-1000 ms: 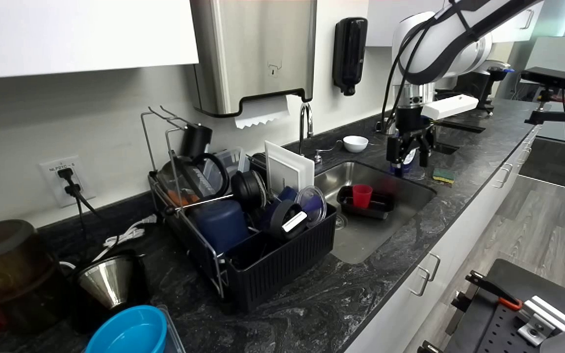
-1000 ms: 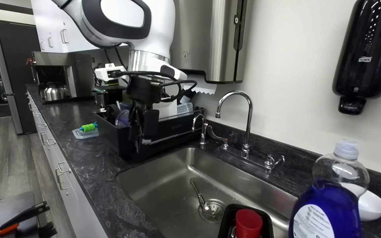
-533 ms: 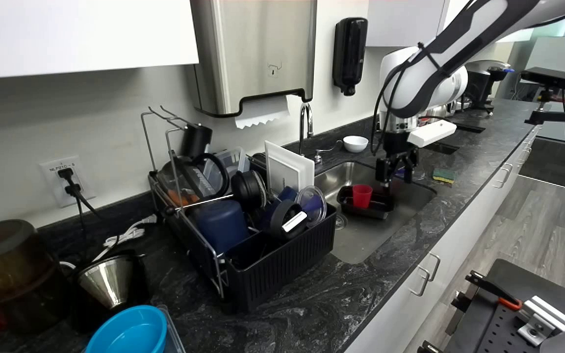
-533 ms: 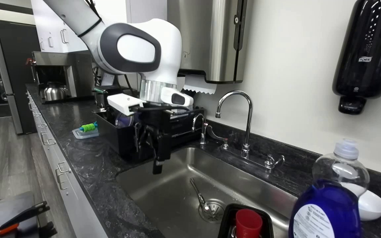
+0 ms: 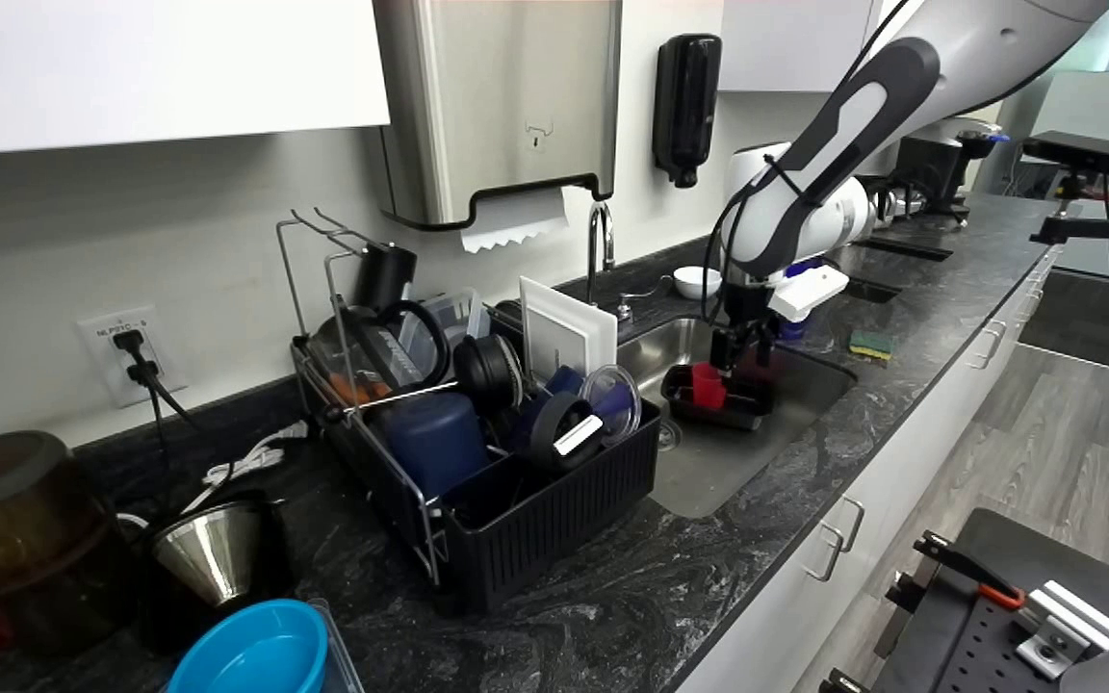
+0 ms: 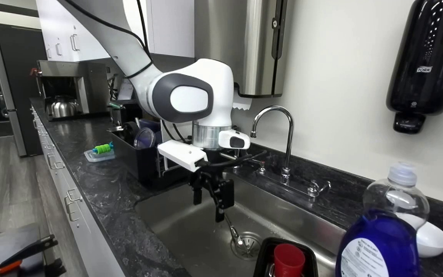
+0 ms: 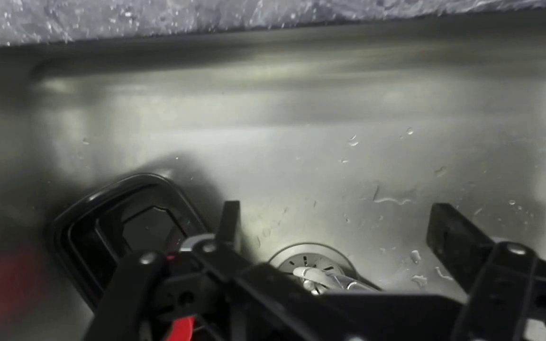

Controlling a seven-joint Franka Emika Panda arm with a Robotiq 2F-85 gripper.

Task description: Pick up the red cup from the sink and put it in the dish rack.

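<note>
Gripper (image 7: 337,222) spread, clear of sink (image 6: 283,211) edges; cup (image 6: 289,260) apart.

- Red cup (image 5: 706,388): plain red, right of centre in an exterior view
- Dish rack (image 5: 559,520): black, mid-frame
- Sink (image 5: 709,472): silvery grey
- Countertop (image 5: 574,616): black, swirled with grey
- Bowl (image 5: 251,654): bright blue, lower left
- Sponge (image 5: 870,343): green, yellow edge

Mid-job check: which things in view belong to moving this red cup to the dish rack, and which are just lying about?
For the job:
red cup
sink
dish rack
claw, open

Just lying about:
black tray, though the cup sits in it
metal utensil
soap bottle
white bowl
sponge
blue bowl
</note>
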